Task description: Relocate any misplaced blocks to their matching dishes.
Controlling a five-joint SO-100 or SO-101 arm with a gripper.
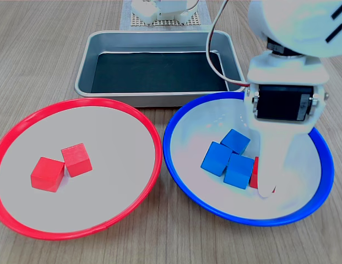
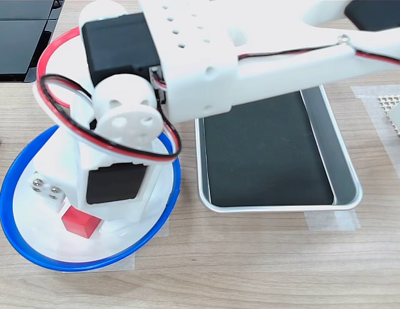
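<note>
Your white gripper [image 1: 265, 179] sits at four o'clock in the blue-rimmed round plate [image 1: 184, 181], jaws straddling the misplaced small matte red cube [image 2: 80, 223]; whether they grip it yet, you cannot tell.

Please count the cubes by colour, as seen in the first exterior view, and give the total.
Red cubes: 3, two in the red-rimmed plate and one partly hidden behind the gripper.
Blue cubes: 3, clustered in the blue-rimmed plate.
Total: 6

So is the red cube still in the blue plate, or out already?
Still in. The red cube sits on the blue plate floor beside the blue cubes, with the tool down at it; whether it is gripped, I cannot tell.
</note>
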